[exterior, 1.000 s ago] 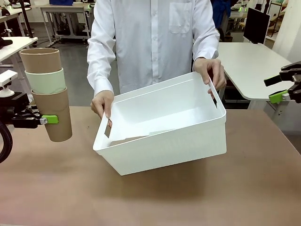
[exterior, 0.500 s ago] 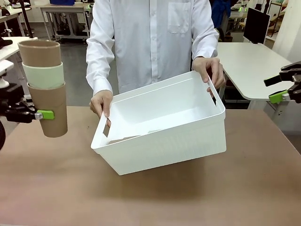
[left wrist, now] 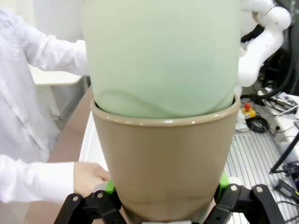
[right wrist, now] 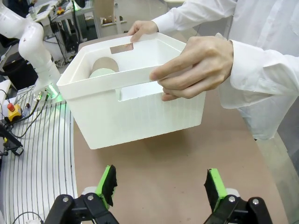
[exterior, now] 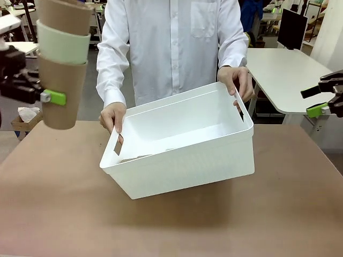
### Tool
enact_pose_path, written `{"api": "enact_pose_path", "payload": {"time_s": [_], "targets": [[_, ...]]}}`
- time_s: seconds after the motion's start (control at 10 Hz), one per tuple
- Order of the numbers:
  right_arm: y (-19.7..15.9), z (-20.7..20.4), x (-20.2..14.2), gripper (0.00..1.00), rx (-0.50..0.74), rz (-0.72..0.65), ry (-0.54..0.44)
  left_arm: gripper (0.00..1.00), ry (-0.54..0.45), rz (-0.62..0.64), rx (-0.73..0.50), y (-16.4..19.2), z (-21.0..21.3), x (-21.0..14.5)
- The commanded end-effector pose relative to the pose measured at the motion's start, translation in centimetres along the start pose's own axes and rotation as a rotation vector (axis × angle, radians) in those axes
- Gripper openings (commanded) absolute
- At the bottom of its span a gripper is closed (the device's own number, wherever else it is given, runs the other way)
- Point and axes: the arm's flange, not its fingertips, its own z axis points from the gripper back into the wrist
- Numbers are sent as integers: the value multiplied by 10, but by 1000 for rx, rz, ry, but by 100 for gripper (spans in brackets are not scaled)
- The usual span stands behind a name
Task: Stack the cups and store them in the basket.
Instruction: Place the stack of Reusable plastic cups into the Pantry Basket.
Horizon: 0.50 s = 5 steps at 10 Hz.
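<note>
a brown desk (exterior: pixel 64 214) fills the foreground. behind it stands a white table (exterior: pixel 284 69) with a dark monitor (exterior: pixel 292 27), more workbenches (exterior: pixel 69 10) and a grey floor (exterior: pixel 88 80).

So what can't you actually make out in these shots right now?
- How many cups are in the stack: the front view's top edge cuts it off, and the left wrist view is too close.
- The left gripper: its far finger is behind the bottom cup.
- The basket floor: its near wall hides part of it in the front view.
</note>
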Motion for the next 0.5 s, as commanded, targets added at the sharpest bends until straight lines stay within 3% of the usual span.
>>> {"api": "enact_pose_path", "payload": {"time_s": [0.0, 0.4], "targets": [[-2, 0, 3, 100, -1, -8, -20, 86, 110, 17, 0, 18, -18, 31], [-2, 0, 3, 100, -1, -8, -20, 86, 351, 23, 18, 44, -88, 64]]}}
